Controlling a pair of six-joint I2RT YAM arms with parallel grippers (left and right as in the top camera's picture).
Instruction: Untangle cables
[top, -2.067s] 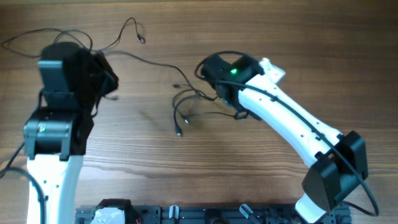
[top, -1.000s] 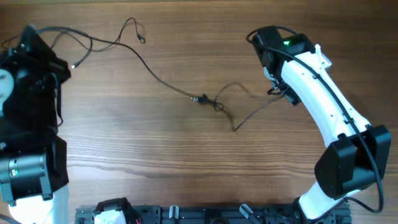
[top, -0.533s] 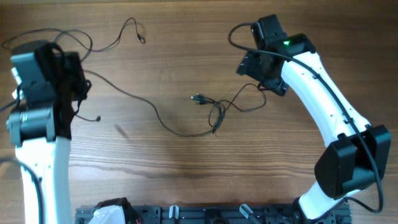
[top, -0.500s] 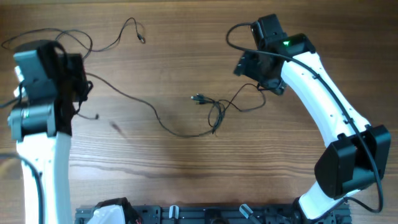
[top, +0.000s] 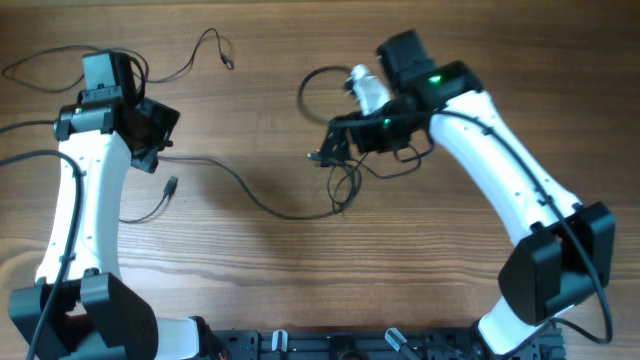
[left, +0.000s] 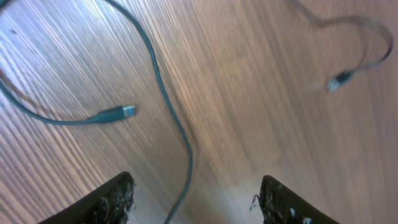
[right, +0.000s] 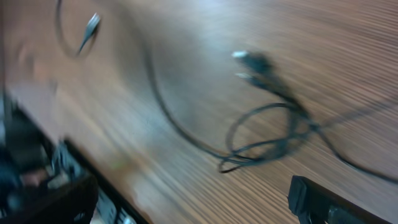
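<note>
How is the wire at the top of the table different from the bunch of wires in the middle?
The top wire lies as one loose wavy strand; the middle bunch loops over itself in a small tangle. The top wire runs by the left arm; the middle bunch lies beside the right end effector. Both are thin, dark and rest on the wooden table.

A robotics test bench, seen from above: a wood-grain table (top: 300, 290) fills the view, and what lies beyond it cannot be told. Two white-and-black robot arms mark it as a lab set-up. The left arm (top: 85, 210) rises from a base at 7 o'clock and the right arm (top: 500, 190) from one at 5 o'clock. A black mounting rail (top: 330, 345) runs along the 6 o'clock edge. A green status light (top: 433, 80) glows at 1 o'clock. Thin dark cables (top: 343, 188) lie loose at centre.
</note>
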